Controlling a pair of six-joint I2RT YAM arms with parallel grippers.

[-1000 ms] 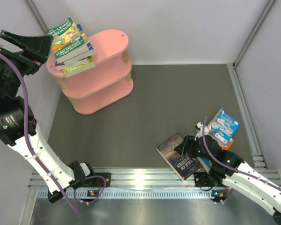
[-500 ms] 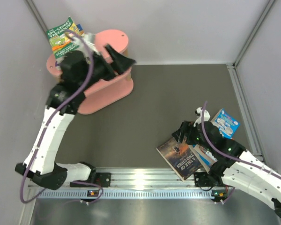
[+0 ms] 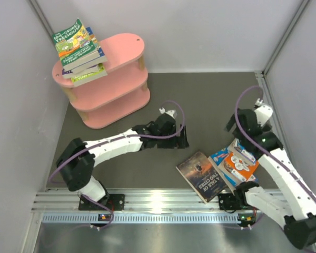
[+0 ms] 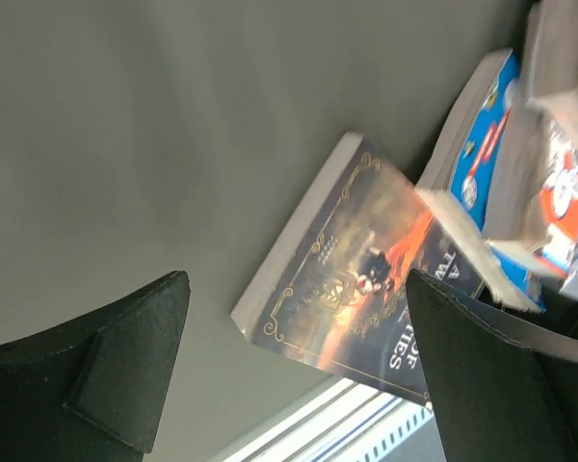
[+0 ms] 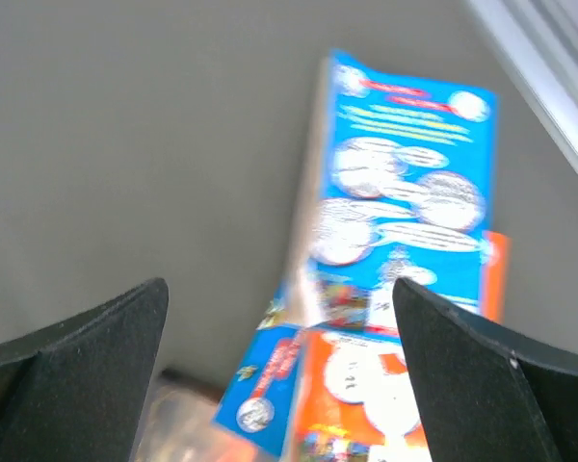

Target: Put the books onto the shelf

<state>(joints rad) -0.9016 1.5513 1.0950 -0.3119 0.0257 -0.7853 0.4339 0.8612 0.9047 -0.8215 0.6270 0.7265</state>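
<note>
Dark book [image 3: 202, 176] flat on floor, lower centre; blue/orange books [image 3: 236, 162] touching its right side. Left gripper [image 3: 177, 139] spread wide, empty, near it, so likely the next pick. Bite free edge facing gripper, clear of overlap. Right gripper [image 5: 279, 289] gaping, empty, above blue/orange books. Left wrist view shows blue corner overlapping dark cover; top view does too. Shelf [image 3: 124, 45] upper left, stack [image 3: 78, 50] on top, seen in top view only.
</note>
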